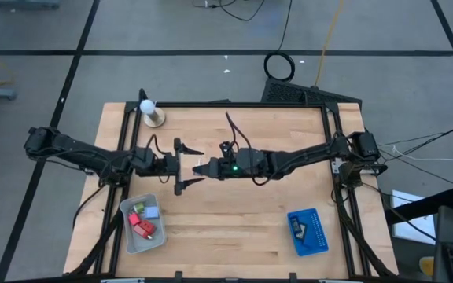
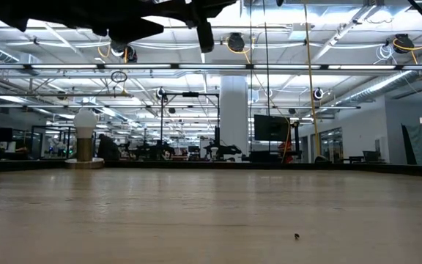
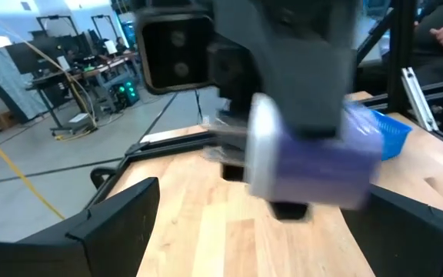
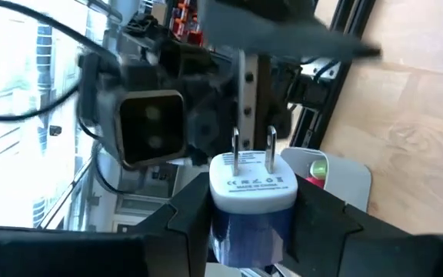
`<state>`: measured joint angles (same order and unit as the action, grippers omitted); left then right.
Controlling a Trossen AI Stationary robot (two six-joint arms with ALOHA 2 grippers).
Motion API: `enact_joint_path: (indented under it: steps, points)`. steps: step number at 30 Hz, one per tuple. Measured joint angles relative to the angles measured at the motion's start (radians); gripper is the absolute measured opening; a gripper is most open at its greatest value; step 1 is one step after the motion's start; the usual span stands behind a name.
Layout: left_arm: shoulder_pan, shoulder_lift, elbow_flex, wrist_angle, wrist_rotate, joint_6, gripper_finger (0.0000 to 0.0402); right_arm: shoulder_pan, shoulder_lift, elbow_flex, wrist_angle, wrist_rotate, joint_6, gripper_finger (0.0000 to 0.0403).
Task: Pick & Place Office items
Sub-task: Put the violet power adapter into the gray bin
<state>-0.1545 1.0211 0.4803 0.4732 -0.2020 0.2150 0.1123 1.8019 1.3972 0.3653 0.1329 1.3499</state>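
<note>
Midair, right hand [image 1: 204,167] clamps purple plug [image 4: 252,196]; left hand [image 1: 189,167] gapes wide.

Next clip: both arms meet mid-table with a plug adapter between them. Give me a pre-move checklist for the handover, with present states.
1. Right hand shut on the blue-and-white plug adapter: ok, its fingers clamp the body, prongs pointing away.
2. Left hand open to receive: ok, fingers spread wide.
3. Adapter between the left fingers: cannot tell; it sits ahead of them, depth unclear.
4. Both hands raised off the wooden table: ok, the low view shows neither hand resting on the table.
5. Grey rectangular tray reachable: ok, on the left arm's side, already holding small pieces.
6. Blue rectangular tray clear of the arms: ok.
</note>
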Motion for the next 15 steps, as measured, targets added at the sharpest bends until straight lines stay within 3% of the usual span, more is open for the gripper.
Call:
enact_joint_path:
  steps: [15]
  points:
    - [-0.002,0.000,0.022,0.004,0.072,-0.008,0.0393,0.007,0.000,0.000,-0.020,0.002,-0.007,0.0128]
